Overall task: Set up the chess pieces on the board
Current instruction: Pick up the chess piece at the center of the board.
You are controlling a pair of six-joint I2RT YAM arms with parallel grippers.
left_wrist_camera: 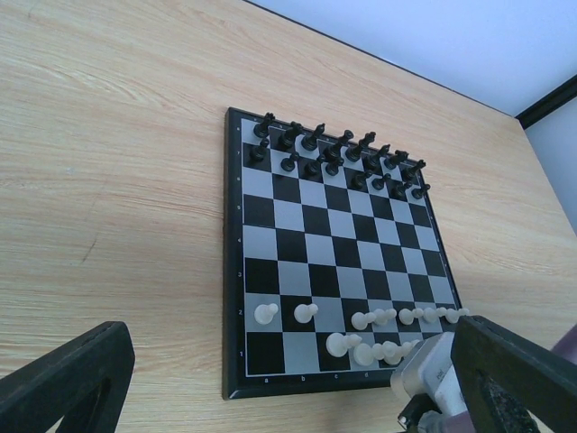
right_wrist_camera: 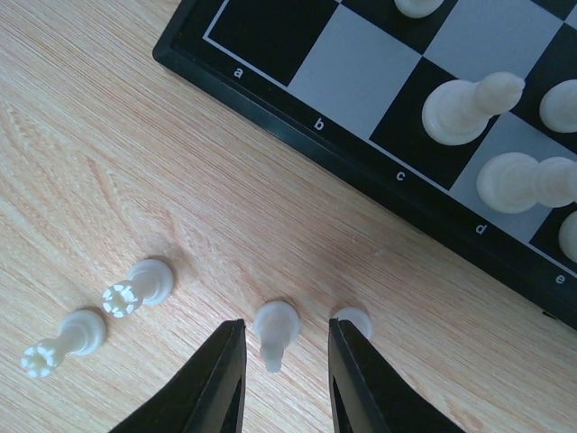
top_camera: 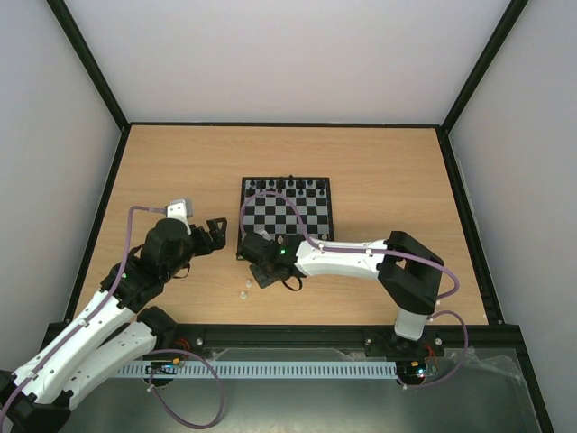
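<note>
Fingers (right_wrist_camera: 216, 388) of the right gripper (right_wrist_camera: 287, 327) stand partly closed on either side of one white chessman (right_wrist_camera: 273, 325). It is upright on the table (right_wrist_camera: 135, 162), short of the board (right_wrist_camera: 270, 99). A gap shows at each pad, wider on the right-finger side, so we read the piece as bracketed, not clamped. One crown-topped piece (right_wrist_camera: 144, 284) and a second crown-topped piece (right_wrist_camera: 68, 343) stand outside the left finger, and a neighbouring piece (right_wrist_camera: 353, 317) sits just beyond the right fingertip. The board lies ahead of the fingertips and to their right, with further white pieces (right_wrist_camera: 469, 104) on its near squares. The left gripper (top_camera: 212, 233) is spread wide and holds nothing. We judge the chessman to be very light, rigid, smooth plastic with a round section. It is likely to tip, roll or squirt out of an off-centre pinch. We recommend taking it on the narrow stem below the head, centred between the pads, with light pressure and a vertical lift. We also expect the right finger to risk nudging the neighbouring piece.
</note>
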